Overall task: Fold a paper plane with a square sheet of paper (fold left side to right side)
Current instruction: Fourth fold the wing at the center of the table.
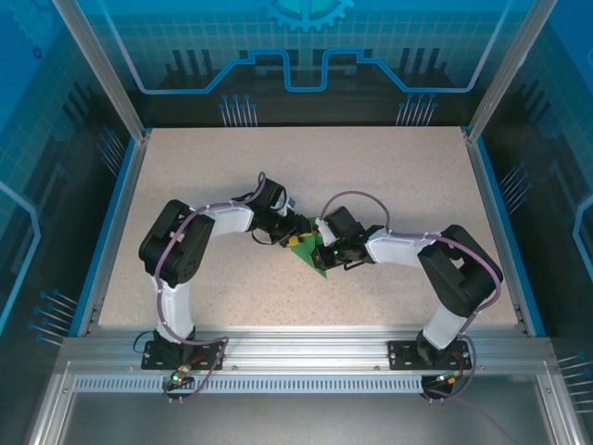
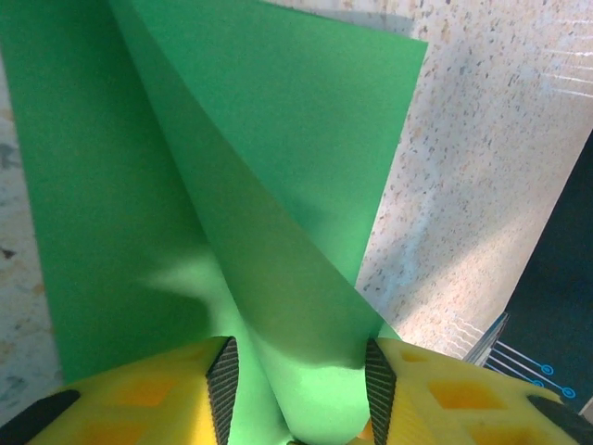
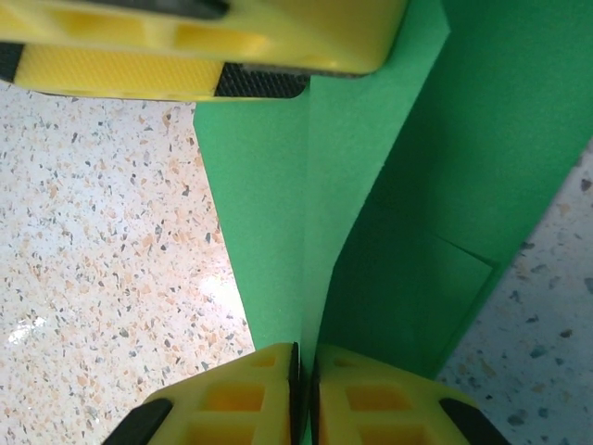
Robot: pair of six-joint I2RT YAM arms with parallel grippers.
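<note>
**Fig.** Part-folded green square sheet (image 1: 310, 260) at mid-table, with both pincers on it.

**Detail.** R pincer (image 3: 304, 375): jaws pressed together, pinching a raised edge of the sheet, w/ only thin paper betw. the pads. Ahead of its tips the sheet stands up as a fold. One layer lies flat on the speckled table (image 3: 102, 232) to its left, and darker layers w/ a creased corner lie to its right. L pincer (image 2: 298, 375): jaws part-spread, w/ a curved, lifted flap passing betw. the pads (image 2: 222, 380) and fanning out ahead of the tips. The flat part of the sheet lies to its left, bare table to its right. Overhead view: the two pincers sit close together, nearly tip to tip, over the sheet. A pointed corner of it sticks out just beyond them on the arm-base side.
</note>
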